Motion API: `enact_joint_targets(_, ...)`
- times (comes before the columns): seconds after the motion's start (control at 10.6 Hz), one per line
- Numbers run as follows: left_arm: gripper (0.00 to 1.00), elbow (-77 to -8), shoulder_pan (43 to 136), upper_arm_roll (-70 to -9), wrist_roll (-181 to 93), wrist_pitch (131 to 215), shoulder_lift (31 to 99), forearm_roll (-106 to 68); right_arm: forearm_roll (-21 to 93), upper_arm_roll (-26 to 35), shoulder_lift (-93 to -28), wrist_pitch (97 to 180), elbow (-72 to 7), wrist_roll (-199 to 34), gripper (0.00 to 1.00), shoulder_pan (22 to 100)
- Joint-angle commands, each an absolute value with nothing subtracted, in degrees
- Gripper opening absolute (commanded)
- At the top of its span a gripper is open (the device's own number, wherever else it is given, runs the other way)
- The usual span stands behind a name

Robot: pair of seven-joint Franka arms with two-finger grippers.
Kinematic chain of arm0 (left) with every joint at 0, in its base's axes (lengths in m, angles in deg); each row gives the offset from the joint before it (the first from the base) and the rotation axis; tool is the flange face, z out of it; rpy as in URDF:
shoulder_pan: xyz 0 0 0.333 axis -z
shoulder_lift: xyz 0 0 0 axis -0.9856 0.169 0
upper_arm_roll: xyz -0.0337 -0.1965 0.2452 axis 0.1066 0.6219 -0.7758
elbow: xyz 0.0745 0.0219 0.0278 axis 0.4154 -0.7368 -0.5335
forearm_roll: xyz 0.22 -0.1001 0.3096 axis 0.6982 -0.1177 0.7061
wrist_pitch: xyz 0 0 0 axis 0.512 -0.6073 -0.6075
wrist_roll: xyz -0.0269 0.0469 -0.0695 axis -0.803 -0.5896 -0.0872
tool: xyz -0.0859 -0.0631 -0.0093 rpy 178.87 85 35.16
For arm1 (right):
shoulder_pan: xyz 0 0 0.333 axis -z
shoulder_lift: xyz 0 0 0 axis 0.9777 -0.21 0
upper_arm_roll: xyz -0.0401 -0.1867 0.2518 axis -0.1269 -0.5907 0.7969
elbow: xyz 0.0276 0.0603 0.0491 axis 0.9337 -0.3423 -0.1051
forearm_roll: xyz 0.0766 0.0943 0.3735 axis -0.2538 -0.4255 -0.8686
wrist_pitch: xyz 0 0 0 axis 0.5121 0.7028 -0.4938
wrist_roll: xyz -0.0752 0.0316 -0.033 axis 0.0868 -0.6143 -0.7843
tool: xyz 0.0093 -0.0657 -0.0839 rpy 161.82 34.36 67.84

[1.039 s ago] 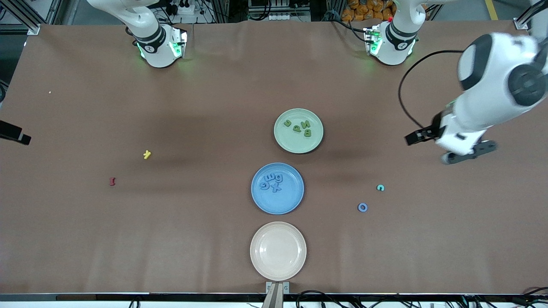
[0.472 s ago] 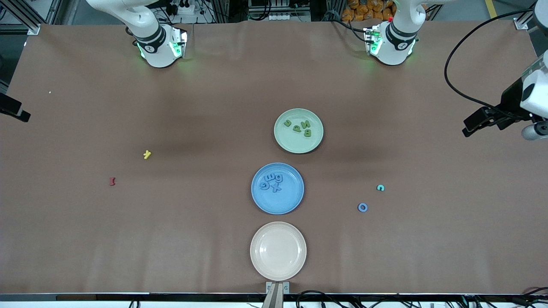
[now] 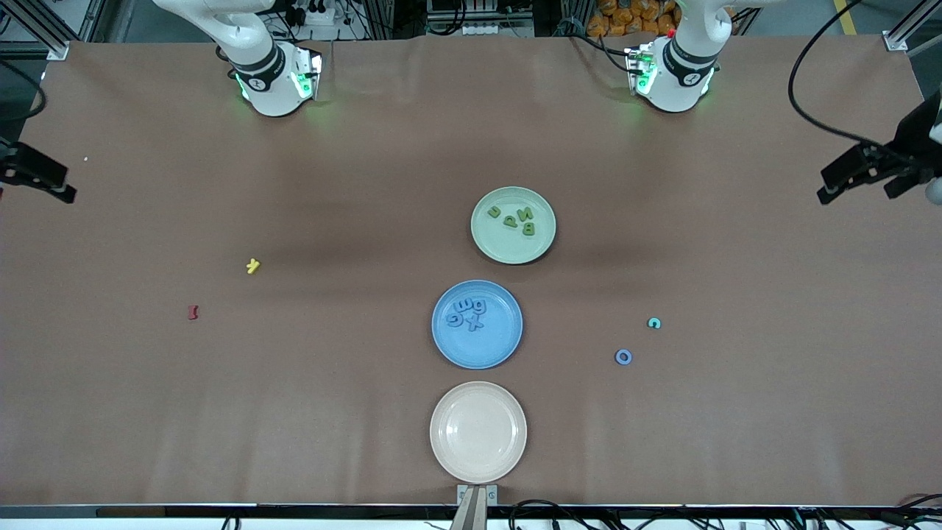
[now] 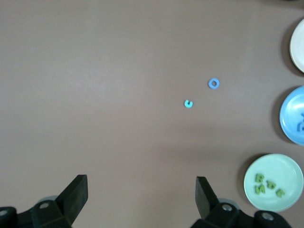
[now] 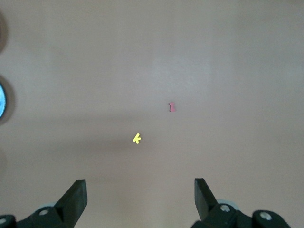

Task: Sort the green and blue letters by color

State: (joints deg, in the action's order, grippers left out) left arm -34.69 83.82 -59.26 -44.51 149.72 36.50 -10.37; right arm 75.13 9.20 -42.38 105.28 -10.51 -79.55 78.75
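Note:
Olive green letters (image 3: 519, 218) lie in the pale green plate (image 3: 487, 246). Several blue letters (image 3: 466, 314) lie in the blue plate (image 3: 491, 350). A blue O (image 3: 623, 357) lies on the bare table toward the left arm's end, with a small teal letter (image 3: 653, 323) beside it. My left gripper (image 4: 141, 190) is open and empty, high over the left arm's end of the table; its wrist (image 3: 876, 171) shows at the front view's edge. My right gripper (image 5: 140, 192) is open and empty, high over the right arm's end; its wrist (image 3: 37, 175) shows at the edge.
An empty beige plate (image 3: 478, 456) sits nearest the front camera. A yellow letter (image 3: 253, 266) and a dark red letter (image 3: 193, 312) lie toward the right arm's end. The left wrist view shows the O (image 4: 214, 83) and the teal letter (image 4: 188, 103).
The left arm has swung up and away from the plates toward its end of the table. The right arm's wrist has shifted slightly. No letter has moved.

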Motion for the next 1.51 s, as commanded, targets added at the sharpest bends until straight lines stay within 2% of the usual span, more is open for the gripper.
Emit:
enact_joint_targets(0.0, 1.00, -31.5, 84.7, -58.0, -43.3, 146.1, 37.3, -11.2, 77.5, 14.4, -40.1, 105.8, -15.2, -75.3, 1.00, 80.3)
enact_joint_targets(0.28, 1.00, -31.4, 84.6, -55.4, -43.7, 146.2, 37.6, -11.8, 77.5, 15.6, -40.0, 105.8, -18.4, -73.8, 1.00, 80.3)
enact_joint_targets(1.42, 1.00, -31.4, 84.4, -55.4, -44.3, 146.3, 37.6, -10.6, 77.7, 15.8, -40.3, 108.0, -19.3, -71.3, 1.00, 83.6)
